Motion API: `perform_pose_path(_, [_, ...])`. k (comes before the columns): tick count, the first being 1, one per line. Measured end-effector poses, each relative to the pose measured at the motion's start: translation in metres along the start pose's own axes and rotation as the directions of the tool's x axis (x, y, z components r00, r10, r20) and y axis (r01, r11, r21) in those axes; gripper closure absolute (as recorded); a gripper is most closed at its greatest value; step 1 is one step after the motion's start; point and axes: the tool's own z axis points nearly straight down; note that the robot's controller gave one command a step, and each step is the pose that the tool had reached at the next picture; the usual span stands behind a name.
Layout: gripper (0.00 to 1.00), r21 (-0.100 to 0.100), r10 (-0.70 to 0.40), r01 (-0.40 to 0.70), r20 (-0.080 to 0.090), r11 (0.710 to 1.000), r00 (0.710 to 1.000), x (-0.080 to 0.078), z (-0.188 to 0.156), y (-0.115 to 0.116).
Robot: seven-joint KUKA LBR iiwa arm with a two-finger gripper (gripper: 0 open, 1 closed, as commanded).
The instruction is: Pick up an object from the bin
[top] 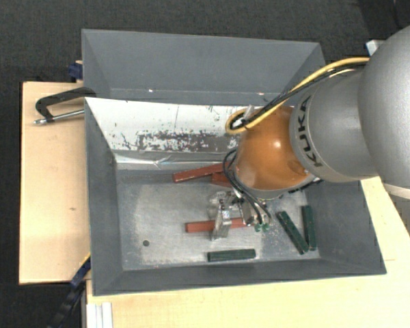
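The gripper (pixel 221 228) hung low over the middle of the bin (pixel 102 203), its tip right at a red-brown stick (pixel 198 228) lying flat on the floor. Whether it was spread or already pinching that stick I could not tell, because the metal tip covered the stick's middle. It looked to me like the grasping step. The next move would call for a firm close across the stick, then a straight lift clear of the dark green stick (pixel 231 255) just in front and the second red-brown stick (pixel 195 176) near the back wall.
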Motion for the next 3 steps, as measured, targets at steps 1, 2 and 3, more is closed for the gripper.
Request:
perform_pose_path(1, [1.00,0.000,0.014,-0.014,-0.001,1.000,1.000,0.001,-0.002,0.001])
perform_pose_path(2, [1.00,0.000,0.019,-0.019,-0.006,1.000,1.000,0.001,-0.008,0.001])
perform_pose_path(3, [1.00,0.001,0.014,-0.014,-0.012,1.000,1.000,0.003,-0.024,0.001])
